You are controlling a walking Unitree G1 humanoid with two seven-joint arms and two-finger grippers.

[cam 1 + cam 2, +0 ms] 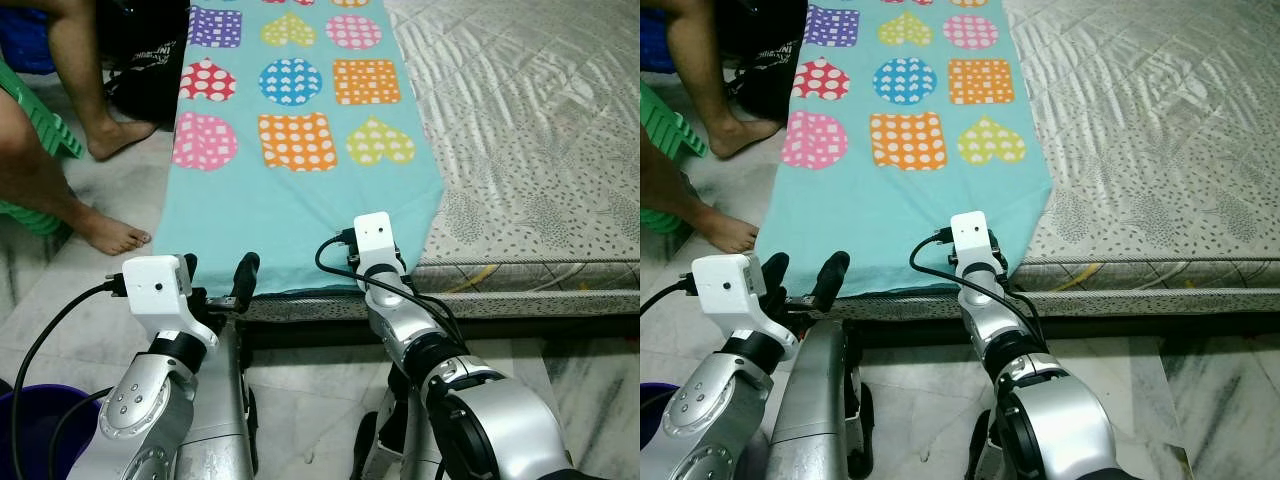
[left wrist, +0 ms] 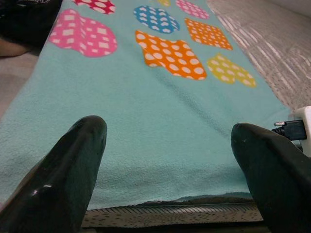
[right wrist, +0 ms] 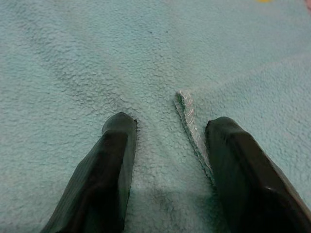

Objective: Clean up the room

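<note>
Turquoise fleece blanket (image 1: pixel 300 215) lies flat on the bed (image 1: pixel 530 150), running from the top centre of the frame down to the near edge of the mattress, where its hem hangs just over the side. Note the print: rows of polka-dotted hearts, circles and squares in pink, orange, yellow, blue, purple and red, filling the upper part; the lower part nearest you is plain turquoise. Pile looks nubbly in the right wrist view, with one small raised fold showing a pale frayed edge between the fingers.

Your left pincer (image 1: pixel 218 280) sits at lower left, just short of the hem, fingers spread wide, nothing between them. Your right pincer (image 3: pixel 167 160) is at lower centre, fingertips pressed down into the plain fleece near the hem, parted, with the fold between them but not clamped.

Grey patterned mattress cover fills the right side. A person's bare feet (image 1: pixel 110 235) rest on the floor (image 1: pixel 120 180) at upper left.
</note>
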